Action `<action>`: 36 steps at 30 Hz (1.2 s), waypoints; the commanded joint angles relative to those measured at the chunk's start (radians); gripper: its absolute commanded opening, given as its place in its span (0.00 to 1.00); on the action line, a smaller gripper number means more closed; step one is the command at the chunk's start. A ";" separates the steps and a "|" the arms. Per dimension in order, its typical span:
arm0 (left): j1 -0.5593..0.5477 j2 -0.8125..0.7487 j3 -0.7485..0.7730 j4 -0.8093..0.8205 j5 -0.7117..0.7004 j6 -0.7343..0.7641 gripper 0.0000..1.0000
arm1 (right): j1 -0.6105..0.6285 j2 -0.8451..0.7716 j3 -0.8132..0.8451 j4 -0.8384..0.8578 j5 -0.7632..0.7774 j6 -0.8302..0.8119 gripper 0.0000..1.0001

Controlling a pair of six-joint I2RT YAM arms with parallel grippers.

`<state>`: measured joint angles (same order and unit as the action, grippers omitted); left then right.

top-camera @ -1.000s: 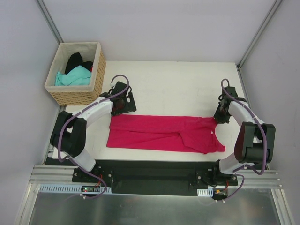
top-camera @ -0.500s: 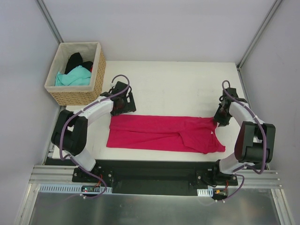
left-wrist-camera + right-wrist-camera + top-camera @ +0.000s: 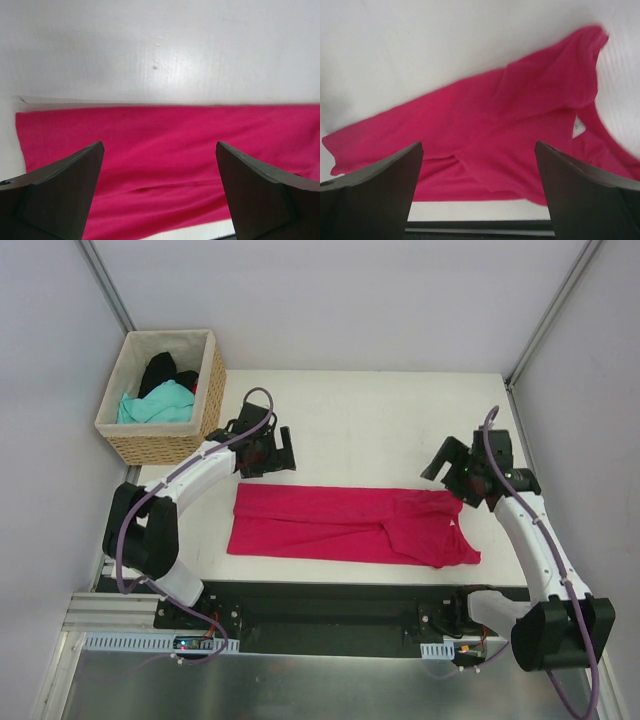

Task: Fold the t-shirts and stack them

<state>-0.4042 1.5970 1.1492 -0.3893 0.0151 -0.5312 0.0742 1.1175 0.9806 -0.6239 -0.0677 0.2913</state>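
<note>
A crimson-pink t-shirt (image 3: 350,525) lies folded into a long flat band across the near half of the white table (image 3: 370,420); it also fills the left wrist view (image 3: 165,150) and the right wrist view (image 3: 495,135), where its small white neck label (image 3: 578,126) shows. My left gripper (image 3: 268,452) hovers open just beyond the band's left far corner, holding nothing. At the band's right far corner my right gripper (image 3: 452,468) stands open above the cloth, empty too. A teal t-shirt (image 3: 157,403) and a black one (image 3: 160,370) lie in the wicker basket (image 3: 205,410).
The wicker basket stands at the table's far left corner. Metal frame posts (image 3: 100,280) rise at the back corners. A black rail (image 3: 330,605) runs along the table's near edge, by the arm bases.
My right gripper opened, let go of the shirt's right far corner and lifted away to the left. My left gripper rose slightly and stayed open.
</note>
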 commanded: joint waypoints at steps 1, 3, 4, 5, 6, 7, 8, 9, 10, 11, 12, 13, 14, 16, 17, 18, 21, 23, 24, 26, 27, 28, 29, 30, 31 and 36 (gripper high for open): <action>0.004 -0.100 -0.017 -0.026 0.234 0.153 0.96 | 0.113 -0.099 -0.132 -0.085 0.150 0.318 1.00; 0.004 -0.124 -0.035 -0.033 0.279 0.253 0.98 | 0.144 -0.117 -0.154 -0.122 0.200 0.397 1.00; 0.004 -0.130 -0.039 -0.033 0.305 0.285 0.99 | 0.147 -0.122 -0.160 -0.128 0.203 0.461 1.00; 0.002 -0.135 -0.039 -0.031 0.321 0.316 0.99 | 0.148 -0.123 -0.166 -0.143 0.201 0.492 1.00; -0.001 -0.138 -0.034 -0.033 0.342 0.397 0.99 | 0.148 -0.116 -0.165 -0.151 0.197 0.524 1.00; -0.005 -0.138 -0.031 -0.036 0.386 0.442 0.99 | 0.148 -0.108 -0.161 -0.155 0.192 0.560 1.00; -0.011 -0.138 -0.028 -0.039 0.390 0.483 0.99 | 0.156 -0.081 -0.155 -0.163 0.192 0.583 1.00; -0.028 -0.143 -0.028 -0.039 0.388 0.576 0.99 | 0.162 -0.062 -0.154 -0.172 0.198 0.606 1.00; -0.033 -0.141 -0.029 -0.039 0.391 0.621 0.99 | 0.167 -0.044 -0.151 -0.178 0.201 0.623 1.00; -0.036 -0.140 -0.037 -0.033 0.399 0.658 0.99 | 0.183 0.002 -0.149 -0.178 0.221 0.661 1.00; -0.039 -0.125 -0.042 -0.028 0.413 0.736 0.99 | 0.193 0.020 -0.148 -0.187 0.233 0.687 1.00; -0.048 -0.114 -0.045 -0.026 0.419 0.776 0.99 | 0.203 0.043 -0.148 -0.168 0.235 0.707 1.00; -0.054 -0.106 -0.058 -0.025 0.430 0.802 0.99 | 0.223 0.057 -0.152 -0.159 0.250 0.744 1.00; -0.059 -0.075 -0.074 -0.008 0.454 0.829 0.99 | 0.246 0.103 -0.164 -0.117 0.259 0.787 1.00; -0.065 -0.062 -0.085 -0.002 0.451 0.827 0.99 | 0.271 0.119 -0.166 -0.105 0.285 0.821 1.00; -0.070 -0.042 -0.097 0.010 0.442 0.814 0.99 | 0.283 0.166 -0.165 -0.094 0.304 0.828 1.00; -0.087 -0.002 -0.137 0.072 0.366 0.731 0.99 | 0.294 0.252 -0.140 -0.067 0.307 0.819 1.00; -0.105 0.021 -0.143 0.099 0.298 0.659 0.99 | 0.299 0.333 -0.125 -0.022 0.293 0.807 1.00; -0.108 0.041 -0.154 0.121 0.295 0.607 0.99 | 0.299 0.358 -0.116 -0.005 0.289 0.796 1.00; -0.117 0.055 -0.176 0.144 0.229 0.551 0.99 | 0.299 0.436 -0.068 0.006 0.289 0.757 1.00; -0.119 0.063 -0.184 0.162 0.220 0.533 0.99 | 0.299 0.461 -0.048 0.006 0.292 0.741 1.00; -0.122 0.066 -0.193 0.171 0.182 0.498 0.99 | 0.299 0.479 -0.034 0.012 0.293 0.712 1.00; -0.125 0.066 -0.206 0.179 0.166 0.481 0.99 | 0.299 0.514 -0.002 0.018 0.299 0.692 1.00; -0.131 0.066 -0.210 0.184 0.154 0.456 0.99 | 0.297 0.531 0.013 0.019 0.302 0.675 1.00; -0.136 0.066 -0.213 0.185 0.113 0.438 0.99 | 0.297 0.547 0.032 0.023 0.305 0.639 1.00; -0.165 0.031 -0.243 0.178 0.040 0.263 0.99 | 0.280 0.691 0.137 0.041 0.283 0.559 1.00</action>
<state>-0.5446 1.6596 0.9482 -0.2104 0.1562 -0.0845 0.3656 1.7107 1.0492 -0.6594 0.2134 0.9272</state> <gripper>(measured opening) 0.991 0.995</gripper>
